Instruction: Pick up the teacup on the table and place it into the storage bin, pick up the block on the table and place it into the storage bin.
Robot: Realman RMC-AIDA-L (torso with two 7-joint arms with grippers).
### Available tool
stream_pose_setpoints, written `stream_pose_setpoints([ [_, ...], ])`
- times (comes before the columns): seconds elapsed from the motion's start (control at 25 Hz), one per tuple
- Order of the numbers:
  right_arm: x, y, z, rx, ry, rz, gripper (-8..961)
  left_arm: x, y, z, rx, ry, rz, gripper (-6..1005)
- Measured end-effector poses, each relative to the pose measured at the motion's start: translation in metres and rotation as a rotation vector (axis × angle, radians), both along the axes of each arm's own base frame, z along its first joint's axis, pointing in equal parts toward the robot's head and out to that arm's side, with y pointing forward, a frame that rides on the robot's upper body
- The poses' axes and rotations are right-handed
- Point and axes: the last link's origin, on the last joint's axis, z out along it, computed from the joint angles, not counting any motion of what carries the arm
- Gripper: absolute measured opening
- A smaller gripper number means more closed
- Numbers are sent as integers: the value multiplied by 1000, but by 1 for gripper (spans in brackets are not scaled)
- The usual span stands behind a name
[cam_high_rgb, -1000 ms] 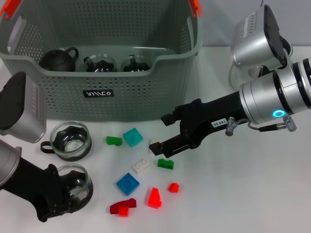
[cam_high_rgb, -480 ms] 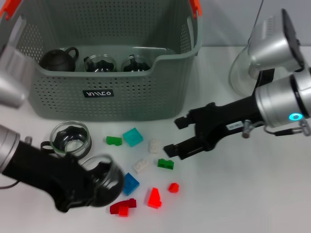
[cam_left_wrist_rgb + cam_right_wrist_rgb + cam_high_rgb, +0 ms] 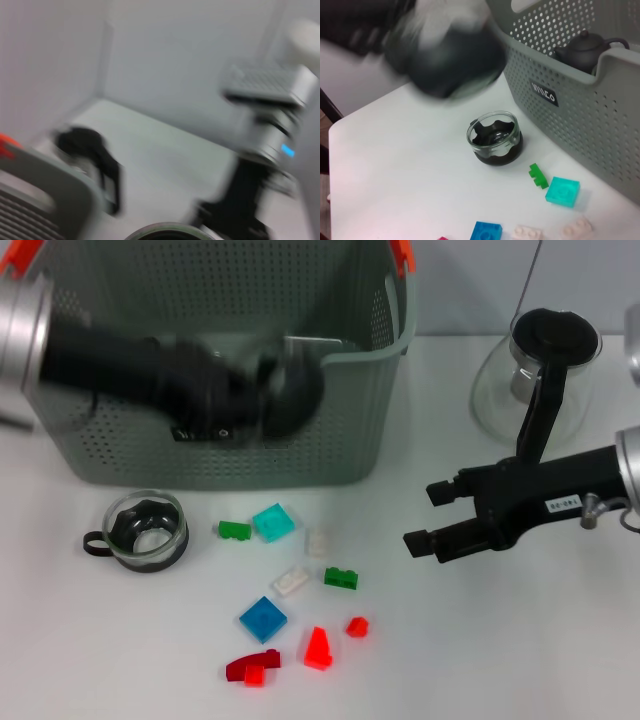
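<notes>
The left end effector (image 3: 285,395) is raised over the front wall of the bin (image 3: 350,420), just above the rim. It is motion-blurred in the head view; the dark rounded shape at its tip is a cup, which it is gripping.

The right end effector (image 3: 428,517) hovers over the worktop (image 3: 520,640), to the right of the blocks, with its two fingers apart and nothing between them. A glass teapot (image 3: 535,370) stands behind it, near the right edge.

A teacup (image 3: 147,529) stands upright on the worktop in front of the bin, near its left end. The right wrist view shows a dark teapot (image 3: 582,50) inside the bin.

Loose blocks lie on the worktop in front of the bin:
- cyan block (image 3: 273,522), beside a green block (image 3: 235,530)
- blue block (image 3: 263,619)
- red block (image 3: 318,647)
- second green block (image 3: 341,578)
</notes>
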Motion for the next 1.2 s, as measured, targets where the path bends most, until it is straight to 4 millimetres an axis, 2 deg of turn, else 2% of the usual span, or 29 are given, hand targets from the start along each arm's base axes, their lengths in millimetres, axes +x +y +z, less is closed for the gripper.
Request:
stream_pose_setpoints([
  [0.12,4,-3,3,-3,6,-8,930,13,34,12,92,20,39,47],
  [0.16,5,-4,3,-5,6,-11,930,13,34,12,92,20,39,47],
  [0.2,7,-4,4,-6,5,-13,930,16,48,15,132,36,60,47],
  [0.24,7,-5,4,-8,5,-14,930,16,73,13,191,73,105,46],
  [0.36,8,-5,5,-9,8,-20,930,12,101,1,264,148,156,46],
  [0.48,8,-6,6,-11,10,-25,930,8,121,-17,326,245,171,46],
  [0.6,8,-5,6,-11,10,-25,931,2,132,-35,382,330,174,48],
  [0.88,8,-4,6,-11,0,-24,931,-10,140,-75,451,477,154,68],
  [1.2,8,-4,5,-12,0,-25,930,-15,139,-91,473,506,150,95],
])
